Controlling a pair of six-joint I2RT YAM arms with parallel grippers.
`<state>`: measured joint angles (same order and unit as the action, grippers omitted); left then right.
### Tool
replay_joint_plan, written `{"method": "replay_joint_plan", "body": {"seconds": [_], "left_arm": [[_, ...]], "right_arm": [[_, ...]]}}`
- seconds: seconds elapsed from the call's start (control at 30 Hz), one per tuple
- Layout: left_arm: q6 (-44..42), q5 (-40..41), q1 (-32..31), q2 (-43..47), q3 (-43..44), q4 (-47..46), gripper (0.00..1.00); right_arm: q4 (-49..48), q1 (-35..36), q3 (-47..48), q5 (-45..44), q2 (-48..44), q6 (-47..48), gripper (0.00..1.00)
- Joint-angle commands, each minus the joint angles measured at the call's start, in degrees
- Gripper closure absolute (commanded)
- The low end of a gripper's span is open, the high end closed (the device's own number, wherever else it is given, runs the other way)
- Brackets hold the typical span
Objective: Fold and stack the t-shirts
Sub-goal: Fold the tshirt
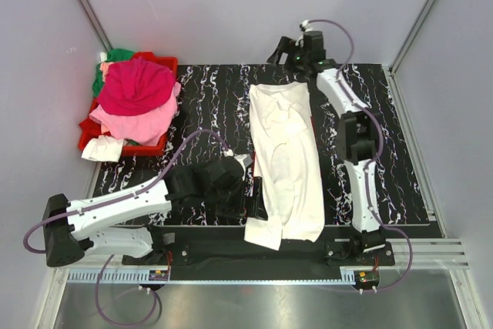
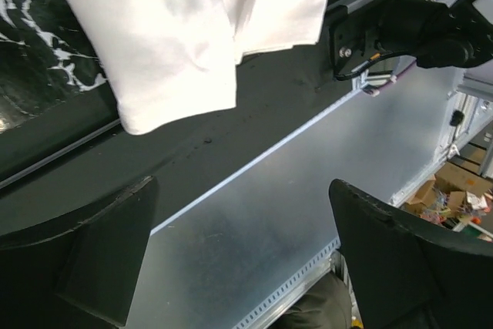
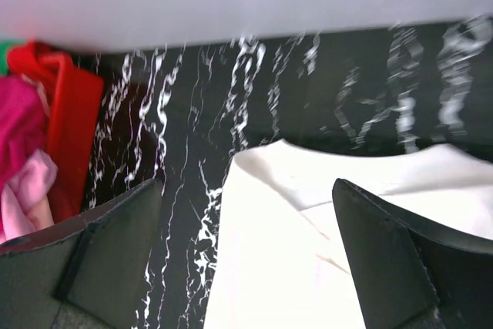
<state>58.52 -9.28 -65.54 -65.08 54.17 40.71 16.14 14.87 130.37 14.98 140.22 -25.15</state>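
Note:
A large white t-shirt (image 1: 283,161) lies as a long narrow strip down the middle of the black marbled mat, its near end hanging over the mat's front edge. My left gripper (image 1: 258,199) is open and empty just left of the shirt's near end; the left wrist view shows its jaws (image 2: 243,252) wide apart with the shirt's hem (image 2: 192,28) beyond them. My right gripper (image 1: 283,53) is open and empty at the shirt's far end; the right wrist view (image 3: 246,260) shows it above the collar end (image 3: 331,244). Magenta (image 1: 135,86), pink (image 1: 131,119), green (image 1: 115,55) and white (image 1: 102,148) shirts are heaped at far left.
The heap sits in a red plastic bin (image 1: 154,146) at the mat's far left corner, also seen in the right wrist view (image 3: 73,113). A bare metal table surface (image 2: 254,213) runs along the front. Grey walls enclose the back and sides.

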Motion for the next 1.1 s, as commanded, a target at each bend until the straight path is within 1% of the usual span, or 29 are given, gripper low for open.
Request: {"method": "replay_joint_plan", "body": {"seconds": [0.0,0.03,0.07,0.1,0.13,0.17,0.23,0.27,0.3,0.33,0.37,0.4,0.43,0.47,0.5,0.53,0.57,0.6,0.63,0.67,0.7,0.73,0.77,0.8,0.83,0.87,0.9,0.97,1.07], "left_arm": [[-2.88,4.18,1.11,-1.01,3.82,3.50,0.01],[-4.63,4.53,1.81,-1.80,4.53,3.41,0.01],[-5.78,4.88,4.43,-2.33,5.15,3.24,0.01],[-7.09,4.71,6.28,-2.86,6.63,2.71,0.04],[-8.67,4.45,8.39,-3.56,7.43,2.10,0.06],[-12.34,3.57,13.46,-5.56,8.31,1.14,0.08],[-15.96,2.86,18.84,-8.64,12.17,-0.54,0.16],[-19.55,2.69,23.57,-12.92,13.93,-1.15,0.19],[-21.07,2.69,25.88,-15.66,18.47,-2.03,0.22],[-24.04,2.34,27.81,-21.78,21.21,-2.56,0.25],[-25.63,0.68,31.14,-24.80,26.46,-5.09,0.27],[-26.96,0.40,32.56,-27.97,29.30,-6.16,0.27],[-28.54,0.14,34.06,-34.52,32.19,-7.04,0.28],[-28.90,-1.60,37.03,-38.24,39.01,-7.57,0.31],[-28.90,-2.66,38.45,-41.93,42.65,-7.75,0.34],[-29.08,-5.81,39.69,-49.19,46.16,-8.18,0.36],[-28.99,-6.97,41.79,-52.75,53.86,-8.28,0.38],[-28.90,-7.85,42.59,-56.35,58.11,-7.67,0.38],[-28.90,-8.38,43.38,-63.35,62.50,-6.97,0.38],[-28.90,-9.00,44.61,-66.55,66.72,-6.35,0.38],[-28.64,-9.70,45.14,-69.63,73.90,-6.17,0.38],[-27.60,-10.92,45.67,-74.53,76.58,-6.95,0.37],[-26.98,-13.98,46.46,-76.32,79.57,-10.44,0.37],[-26.45,-15.06,46.81,-77.82,80.29,-12.30,0.36],[-25.57,-15.76,46.99,-79.75,80.47,-14.49,0.35],[-25.22,-16.03,47.25,-80.46,80.39,-18.17,0.34],[-24.86,-15.77,47.34,-81.25,80.56,-19.60,0.33],[-23.63,-16.82,47.52,-83.27,80.74,-24.42,0.31],[-21.70,-17.26,47.52,-86.44,83.27,-26.99,0.29]], "right_arm": [[-1.92,-1.60,-3.62,-4.17,-11.62,3.25,0.00],[1.84,-1.60,-3.98,-4.43,-12.51,3.87,0.00],[4.05,-1.60,-4.68,-5.05,-13.30,4.14,0.00],[6.68,-1.60,-4.86,-5.75,-14.88,4.31,0.00],[12.37,-1.60,-5.21,-7.58,-15.67,4.32,0.00],[14.51,-1.60,-7.30,-8.47,-16.73,4.14,0.00],[18.03,-1.60,-11.69,-10.05,-20.94,3.62,0.00],[17.44,-1.60,-19.37,-10.32,-22.87,2.48,0.00],[16.21,-1.60,-23.80,-10.41,-27.50,0.21,0.00],[12.46,-1.60,-28.54,-10.15,-29.98,-1.64,0.00],[9.38,-1.60,-38.59,-7.71,-35.32,-4.97,0.00],[6.04,-1.60,-43.57,-7.08,-38.07,-6.39,0.00],[0.96,-1.60,-48.14,-6.55,-40.70,-8.15,0.00],[-1.44,-1.60,-56.02,-5.76,-42.99,-10.17,0.00],[-3.55,-1.60,-59.49,-3.84,-47.45,-12.36,0.00],[-6.79,-1.25,-65.44,-3.47,-49.41,-13.34,0.00],[-7.87,-0.99,-68.03,-3.12,-51.35,-14.05,0.00],[-9.27,-0.73,-70.40,-2.60,-54.93,-14.84,0.00],[-10.59,-0.64,-72.43,-1.81,-56.62,-14.93,0.00],[-11.04,-0.20,-75.67,-1.97,-58.29,-14.76,0.00],[-11.48,-0.02,-77.18,-1.89,-61.09,-13.89,0.00],[-12.79,-0.11,-78.67,-1.19,-62.60,-13.44,0.00],[-13.58,-0.02,-81.82,-1.18,-64.18,-12.83,0.00],[-14.55,-0.02,-83.42,-0.58,-67.07,-11.87,0.00],[-18.04,0.07,-86.83,-0.13,-68.40,-11.42,0.00],[-19.47,-0.02,-88.43,0.04,-69.72,-11.16,0.00],[-20.96,-0.02,-89.92,0.39,-71.74,-11.07,0.00],[-25.53,-0.02,-93.78,1.89,-73.33,-11.50,0.00],[-27.39,0.07,-95.30,2.86,-75.09,-11.68,0.00]]}}
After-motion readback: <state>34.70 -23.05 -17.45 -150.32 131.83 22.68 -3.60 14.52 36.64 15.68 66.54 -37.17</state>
